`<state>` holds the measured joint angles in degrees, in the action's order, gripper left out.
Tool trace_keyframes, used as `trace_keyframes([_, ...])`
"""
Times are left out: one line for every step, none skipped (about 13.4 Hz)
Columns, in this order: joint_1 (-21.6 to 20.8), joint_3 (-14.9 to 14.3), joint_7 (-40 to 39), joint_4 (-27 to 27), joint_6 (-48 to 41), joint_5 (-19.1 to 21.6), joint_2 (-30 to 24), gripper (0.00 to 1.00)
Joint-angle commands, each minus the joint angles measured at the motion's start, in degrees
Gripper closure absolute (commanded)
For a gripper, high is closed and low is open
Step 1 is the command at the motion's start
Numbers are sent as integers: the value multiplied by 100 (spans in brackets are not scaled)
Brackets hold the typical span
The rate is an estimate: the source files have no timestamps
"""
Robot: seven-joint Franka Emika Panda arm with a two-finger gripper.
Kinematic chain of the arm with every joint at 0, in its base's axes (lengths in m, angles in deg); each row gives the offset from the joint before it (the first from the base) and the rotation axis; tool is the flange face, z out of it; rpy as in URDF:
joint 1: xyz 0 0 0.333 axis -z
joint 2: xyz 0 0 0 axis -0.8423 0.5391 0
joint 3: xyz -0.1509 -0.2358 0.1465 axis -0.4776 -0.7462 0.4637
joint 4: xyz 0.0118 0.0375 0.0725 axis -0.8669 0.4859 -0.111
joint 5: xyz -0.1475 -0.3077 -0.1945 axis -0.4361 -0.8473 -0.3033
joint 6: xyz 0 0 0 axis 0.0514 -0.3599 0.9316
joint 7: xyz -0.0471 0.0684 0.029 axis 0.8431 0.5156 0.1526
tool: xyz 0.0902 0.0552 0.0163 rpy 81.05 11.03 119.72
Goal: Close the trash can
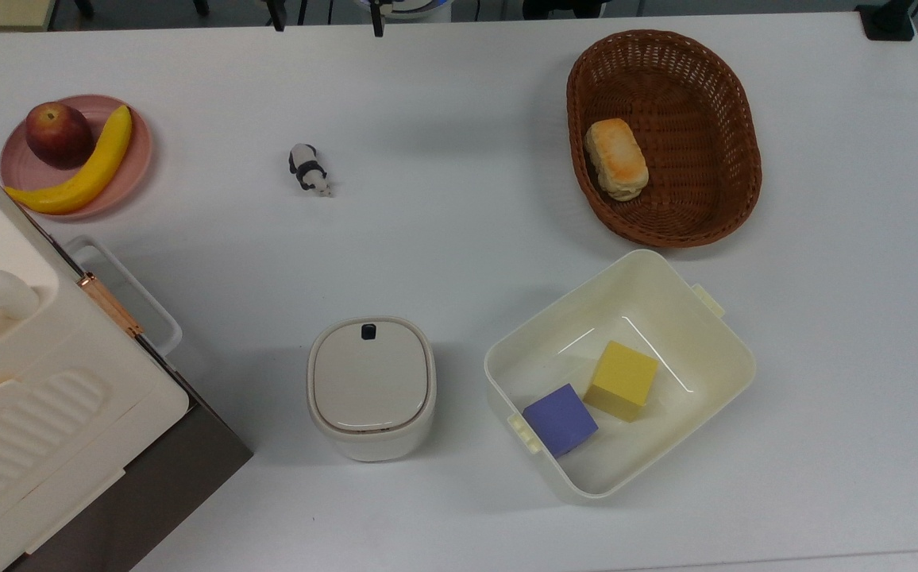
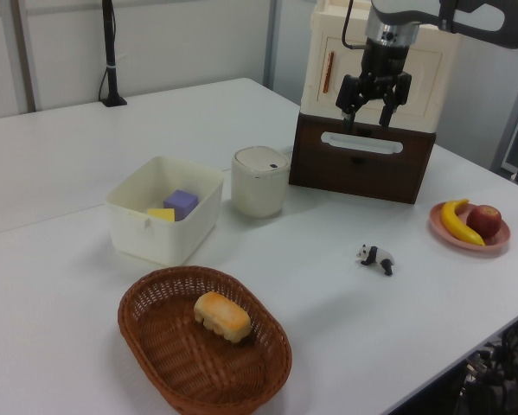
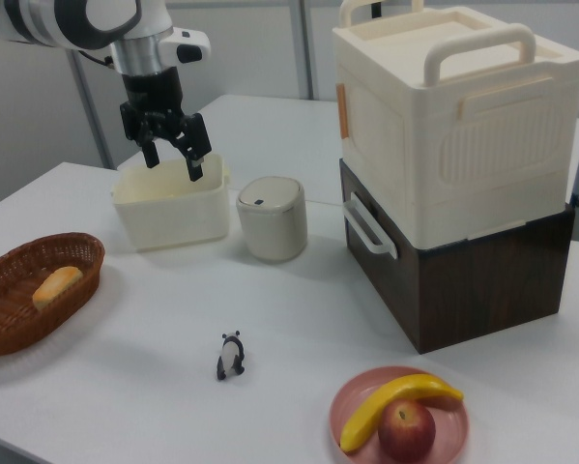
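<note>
The trash can [image 1: 371,388] sits at lower centre of the top view, between the big cream appliance [image 1: 38,397] and the open tub [image 1: 713,349], and its lid [image 1: 370,373] already lies flat — closed, by the look of it. The gripper [image 3: 168,153] hangs high in the right view's upper left, fingers spread and holding nothing, well apart from the bin. If a press is still wanted, it would do best to come straight down on the lid's middle, clear of the black button [image 1: 368,331] — a push there might well pop it open.
</note>
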<state>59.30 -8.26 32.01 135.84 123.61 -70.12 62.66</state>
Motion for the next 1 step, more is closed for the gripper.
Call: trace_keyframes([-25, -25, 94, -78, -138, 62, -82, 0])
